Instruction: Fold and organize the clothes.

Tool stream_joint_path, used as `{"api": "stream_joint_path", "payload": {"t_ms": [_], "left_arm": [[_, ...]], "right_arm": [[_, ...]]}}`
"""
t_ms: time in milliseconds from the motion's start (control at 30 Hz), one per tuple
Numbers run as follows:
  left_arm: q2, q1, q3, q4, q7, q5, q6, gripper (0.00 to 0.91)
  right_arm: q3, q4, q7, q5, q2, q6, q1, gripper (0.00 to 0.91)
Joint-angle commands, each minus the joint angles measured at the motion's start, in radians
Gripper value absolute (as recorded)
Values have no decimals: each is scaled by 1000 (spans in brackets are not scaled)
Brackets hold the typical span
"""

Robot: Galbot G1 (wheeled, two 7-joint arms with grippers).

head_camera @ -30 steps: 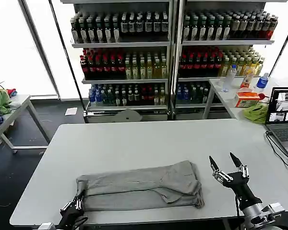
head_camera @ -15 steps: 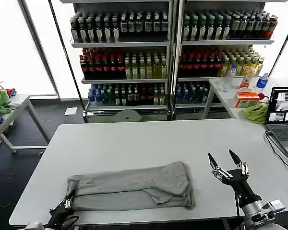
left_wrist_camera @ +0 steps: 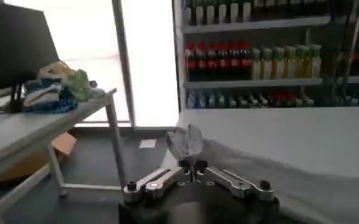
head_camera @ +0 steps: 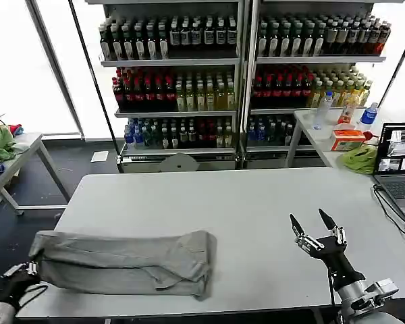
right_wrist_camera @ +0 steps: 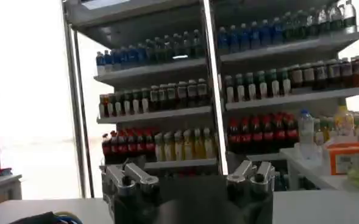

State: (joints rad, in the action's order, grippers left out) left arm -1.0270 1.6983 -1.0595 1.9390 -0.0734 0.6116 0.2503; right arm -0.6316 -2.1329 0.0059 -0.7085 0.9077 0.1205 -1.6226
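At the near left corner of the table (head_camera: 243,202), your left gripper (head_camera: 28,268) is pinching the left end of the folded grey shirt (head_camera: 121,260), fingers pressed together on the cloth. The shirt is lying along the table's front edge, its left end overhanging the corner. Your right gripper (head_camera: 312,226) is hovering above the table's right side, fingers spread wide, well apart from the shirt.

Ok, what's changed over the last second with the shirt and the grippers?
The left gripper, shut on the folded shirt, has dragged it toward the robot's left; its end now overhangs the table edge. The right gripper stayed open, hovering above the table to the right, barely shifted. The fold looks unchanged.
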Motion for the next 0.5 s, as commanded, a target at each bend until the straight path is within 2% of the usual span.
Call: {"api": "stream_joint_path", "payload": {"t_ms": [33,267,500], "left_arm": [[102,-4,-137,96,-27,49,67,0],[102,-23,27,289,9,56,129,0],[112,-118,369,359,148,201,215,10]], "right_arm": [[-1,-2,-1,-3,0,2,-1,907],[-11,-19,-2,0,5,3,-19,907],[-10,-27,-2,19,26,-1,-25,907]]}}
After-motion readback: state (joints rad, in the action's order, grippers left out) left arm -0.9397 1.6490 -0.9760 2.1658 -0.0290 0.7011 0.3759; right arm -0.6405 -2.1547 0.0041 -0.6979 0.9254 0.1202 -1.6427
